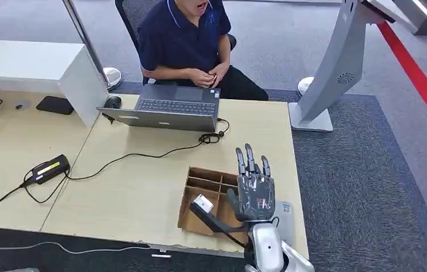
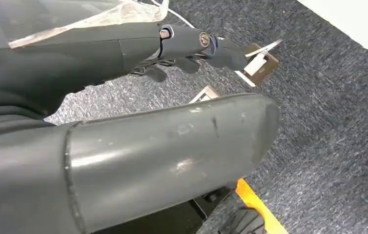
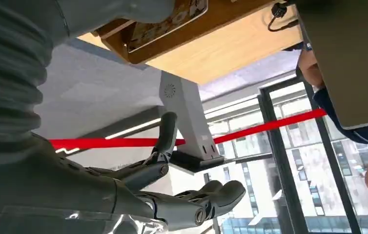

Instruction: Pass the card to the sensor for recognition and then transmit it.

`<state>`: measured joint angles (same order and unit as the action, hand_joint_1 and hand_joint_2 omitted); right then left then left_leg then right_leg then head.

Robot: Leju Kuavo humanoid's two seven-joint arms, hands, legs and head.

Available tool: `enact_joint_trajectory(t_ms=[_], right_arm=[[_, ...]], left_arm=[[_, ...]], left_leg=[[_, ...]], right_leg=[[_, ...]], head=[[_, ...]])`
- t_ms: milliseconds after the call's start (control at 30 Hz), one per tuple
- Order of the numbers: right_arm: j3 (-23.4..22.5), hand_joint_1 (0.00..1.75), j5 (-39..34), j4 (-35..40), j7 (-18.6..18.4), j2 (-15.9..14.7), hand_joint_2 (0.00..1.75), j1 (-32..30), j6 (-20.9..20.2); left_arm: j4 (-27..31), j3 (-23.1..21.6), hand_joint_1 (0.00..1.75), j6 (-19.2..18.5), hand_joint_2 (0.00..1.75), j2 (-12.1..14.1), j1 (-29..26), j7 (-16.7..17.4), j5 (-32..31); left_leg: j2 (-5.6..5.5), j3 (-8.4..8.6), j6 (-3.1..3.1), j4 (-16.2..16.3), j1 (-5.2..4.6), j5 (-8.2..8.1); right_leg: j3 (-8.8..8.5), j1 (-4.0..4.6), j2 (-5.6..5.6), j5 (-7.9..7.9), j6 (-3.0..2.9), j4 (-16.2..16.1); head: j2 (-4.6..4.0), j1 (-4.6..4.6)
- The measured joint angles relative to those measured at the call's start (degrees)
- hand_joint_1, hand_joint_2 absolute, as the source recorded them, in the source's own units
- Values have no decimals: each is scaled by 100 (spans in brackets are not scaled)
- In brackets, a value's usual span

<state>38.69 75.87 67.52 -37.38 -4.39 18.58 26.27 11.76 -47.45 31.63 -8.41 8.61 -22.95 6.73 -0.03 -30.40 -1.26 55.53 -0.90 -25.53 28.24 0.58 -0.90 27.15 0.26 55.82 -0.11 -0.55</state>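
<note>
My right hand point(image 1: 255, 190) hangs released, fingers spread and pointing away from me, holding nothing. The cardboard organizer point(image 1: 206, 182) stands just to the thumb side. My left hand point(image 2: 196, 46), fingers loosely curled, hangs over carpet. The wooden table point(image 1: 143, 187) offers room ahead.
</note>
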Motion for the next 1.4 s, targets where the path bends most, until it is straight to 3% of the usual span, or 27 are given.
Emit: enact_joint_trajectory(t_ms=[1100,1200,1267,1333,1400], right_arm=[[133,0,-212,-391,0,230,175,144,186],[138,0,-227,-396,0,206,175,87,192],[140,0,-269,-396,0,186,175,84,171],[140,0,-339,-418,0,173,175,111,125],[140,0,-393,-426,0,157,175,125,101]], left_arm=[[9,0,0,-44,0,11,43,0,18],[11,-2,0,-61,0,13,32,0,271],[26,-20,0,-298,0,9,89,6,644],[99,-81,0,-672,0,0,269,261,1177],[179,-103,0,-863,0,-37,465,729,1748]], left_leg=[[-1,0,0,0,0,0],[0,-1,0,0,0,0],[-1,-2,0,1,0,0],[-6,-4,-6,3,0,5],[-6,-3,-6,3,0,6]], right_leg=[[0,0,0,0,0,0],[0,0,0,0,0,0],[3,-1,1,0,0,0],[3,0,3,-2,3,0],[-4,1,2,-7,4,1]], head=[[0,0],[0,0],[0,0],[0,0],[0,-2]])
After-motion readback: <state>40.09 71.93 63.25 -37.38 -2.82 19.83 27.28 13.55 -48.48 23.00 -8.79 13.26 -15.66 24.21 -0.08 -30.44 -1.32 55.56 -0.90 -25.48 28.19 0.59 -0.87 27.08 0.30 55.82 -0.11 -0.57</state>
